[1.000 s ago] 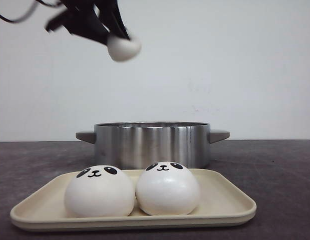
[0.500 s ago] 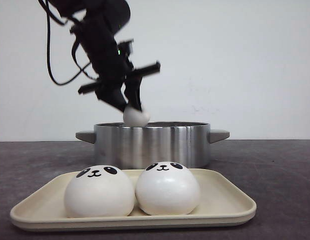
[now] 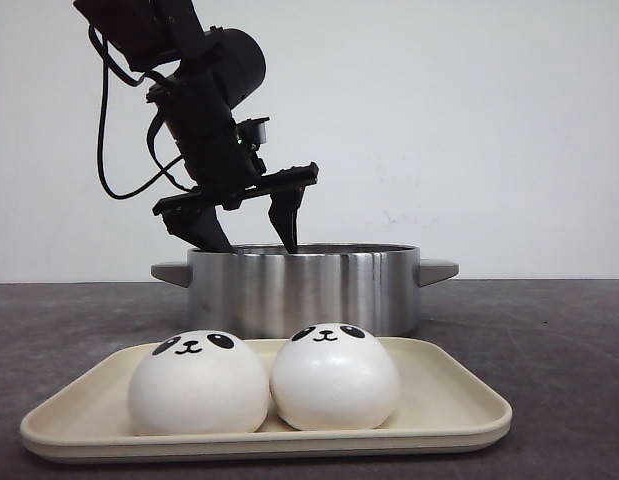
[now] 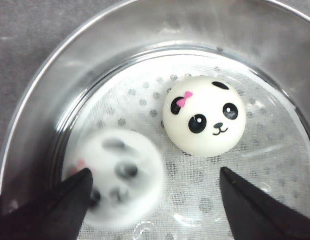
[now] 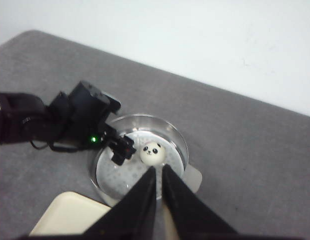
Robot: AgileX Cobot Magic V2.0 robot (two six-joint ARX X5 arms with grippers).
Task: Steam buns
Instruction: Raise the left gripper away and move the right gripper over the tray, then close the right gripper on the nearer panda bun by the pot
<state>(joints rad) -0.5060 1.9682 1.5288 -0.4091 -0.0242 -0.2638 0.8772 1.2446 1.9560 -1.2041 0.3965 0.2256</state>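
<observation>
Two panda-faced buns (image 3: 197, 385) (image 3: 335, 378) sit side by side on the cream tray (image 3: 459, 415) in the front view. Behind it stands the steel pot (image 3: 304, 290). My left gripper (image 3: 251, 240) hangs open at the pot's rim, fingers wide apart. In the left wrist view that gripper (image 4: 155, 172) holds nothing. Below it a bun with a pink bow (image 4: 205, 116) rests on the perforated cloth. A second bun (image 4: 119, 175) is blurred and lies loose near one finger. My right gripper (image 5: 159, 169) is shut and empty, high above the pot (image 5: 175, 137).
The pot has two side handles (image 3: 437, 270) and stands on a dark grey table (image 3: 549, 340). In the right wrist view the tray corner (image 5: 69, 212) lies near the pot, and the left arm (image 5: 79, 120) reaches over the pot's rim. A white wall is behind.
The left gripper came down from high up to the pot's rim with a bun, then opened. The bun has dropped into the pot. The tray's two buns stayed put.
</observation>
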